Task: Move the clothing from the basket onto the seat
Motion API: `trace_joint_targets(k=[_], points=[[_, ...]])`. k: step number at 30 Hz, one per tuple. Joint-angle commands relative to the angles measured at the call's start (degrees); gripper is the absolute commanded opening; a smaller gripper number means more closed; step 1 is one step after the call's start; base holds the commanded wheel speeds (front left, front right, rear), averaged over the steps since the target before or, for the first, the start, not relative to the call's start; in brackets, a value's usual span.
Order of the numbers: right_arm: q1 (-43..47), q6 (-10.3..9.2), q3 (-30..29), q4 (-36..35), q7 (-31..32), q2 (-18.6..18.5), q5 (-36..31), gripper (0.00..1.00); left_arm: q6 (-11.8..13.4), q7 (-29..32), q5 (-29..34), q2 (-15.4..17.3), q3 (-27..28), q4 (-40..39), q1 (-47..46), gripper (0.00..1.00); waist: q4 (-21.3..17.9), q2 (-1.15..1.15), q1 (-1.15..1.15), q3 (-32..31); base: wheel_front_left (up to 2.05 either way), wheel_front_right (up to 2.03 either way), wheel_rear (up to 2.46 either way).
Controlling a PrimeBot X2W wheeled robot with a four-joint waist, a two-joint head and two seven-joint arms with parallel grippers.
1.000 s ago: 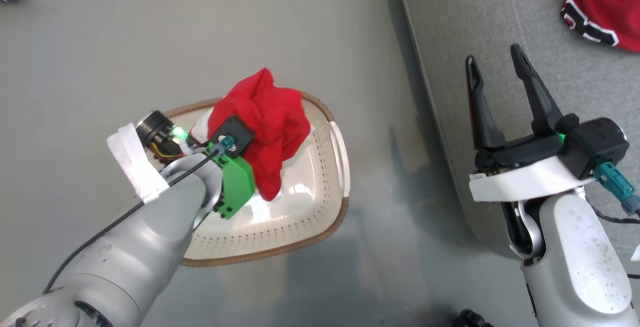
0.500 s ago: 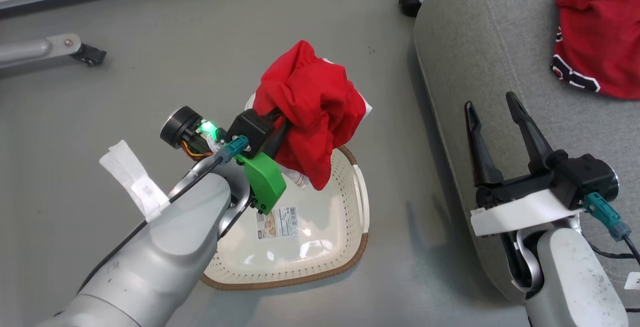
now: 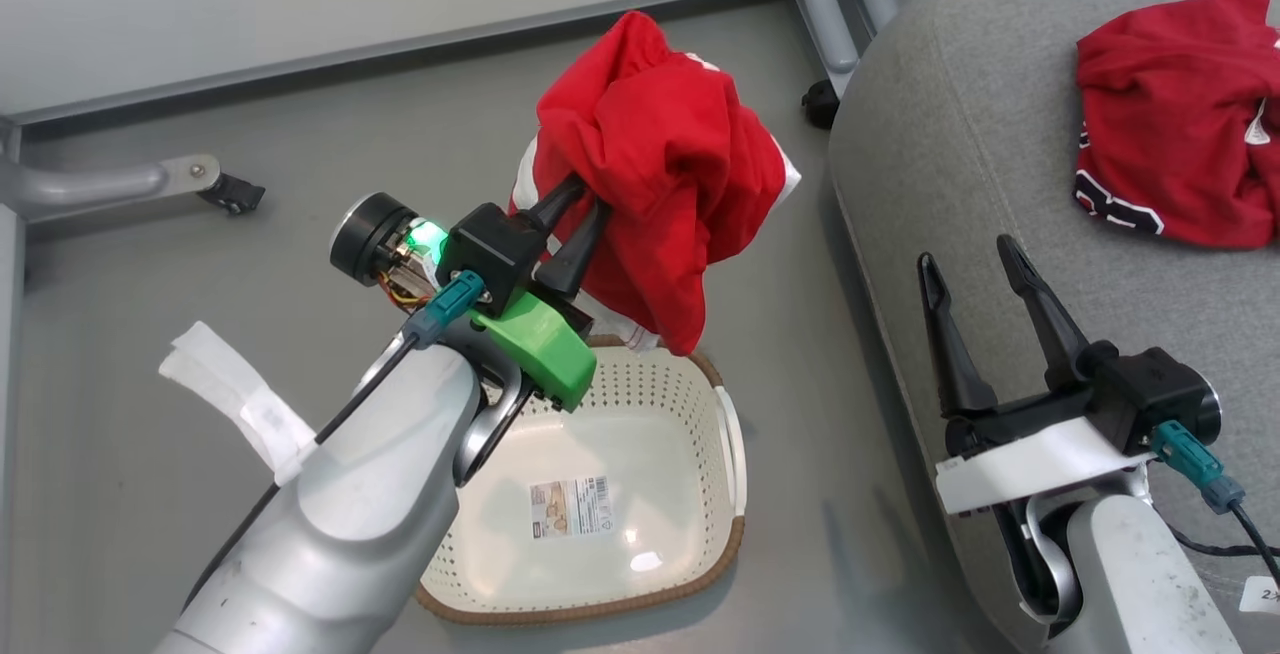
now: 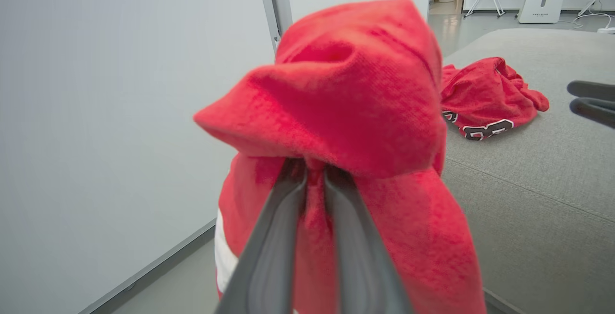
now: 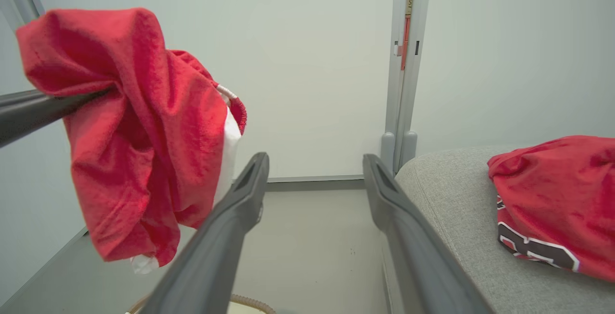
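Observation:
My left gripper (image 3: pixel 588 196) (image 4: pixel 314 172) is shut on a bunched red garment (image 3: pixel 665 169) (image 4: pixel 346 112) (image 5: pixel 139 131) with a white stripe, held in the air above the far edge of the basket (image 3: pixel 700 574). The cream perforated basket with a brown rim stands on the floor; only a barcode sticker (image 3: pixel 570 506) lies inside. A second red garment (image 3: pixel 1175 159) (image 4: pixel 485 98) (image 5: pixel 557 203) with black-and-white lettering lies on the grey seat (image 3: pixel 960 164) (image 4: pixel 538 175) (image 5: pixel 461 227). My right gripper (image 3: pixel 970 256) (image 5: pixel 314 158) is open with nothing in it, over the seat's left edge.
Grey metal frame legs with castors (image 3: pixel 232 196) (image 3: pixel 820 104) stand on the floor near the white wall. A grey upright post (image 5: pixel 401 88) rises behind the seat. Grey floor (image 3: pixel 300 164) surrounds the basket.
My left gripper has lifted the red garment out of the basket and carried it up, towards the seat. The head camera tilted up, so the whole scene shifted down. The right gripper stays open.

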Motion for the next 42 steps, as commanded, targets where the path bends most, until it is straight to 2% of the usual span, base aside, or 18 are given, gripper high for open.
trace_joint_targets(k=[1, 10, 19, 31, 37, 42], points=[[1.00, -0.04, -0.02, 0.29, -0.13, -0.18, 0.36, 1.00, -0.07, -0.03, 0.71, -0.11, 0.78, -0.94, 1.07, 0.00, -0.12, 0.00, 0.00, -1.24, 0.00, 0.00, 0.00], [2.64, -0.04, 0.05, 0.36, -0.13, -0.18, 0.51, 1.00, -1.29, -0.03, 0.10, -2.49, 3.77, -5.39, 3.36, 0.00, -0.15, 0.00, 0.00, -3.49, 0.00, 0.00, 0.00], [3.34, -0.04, -0.16, 0.25, -0.13, -0.18, 0.66, 1.00, -1.83, -0.03, -0.22, -4.41, 2.88, -8.48, 1.05, 0.00, 0.53, 0.00, 0.00, -4.35, 0.00, 0.00, 0.00], [3.77, -0.04, 0.59, 0.39, -0.13, -0.18, 1.08, 1.00, -1.93, -0.03, -0.93, -5.07, 1.51, -8.23, -0.27, 0.00, 0.60, 0.00, 0.00, -5.18, 0.00, 0.00, 0.00], [3.20, -0.04, 2.55, -1.24, -0.13, -0.18, 0.77, 1.00, -1.93, -0.03, -0.91, -4.93, 1.47, -8.06, -0.28, 0.00, 0.73, 0.00, 0.00, -5.07, 0.00, 0.00, 0.00], [2.47, -0.04, 6.38, -3.91, -0.13, -0.17, 0.73, 1.00, -1.94, -0.03, -0.46, -4.80, 1.58, -8.02, -0.36, 0.00, 0.78, 0.00, 0.00, -4.82, 0.00, 0.00, 0.00]])
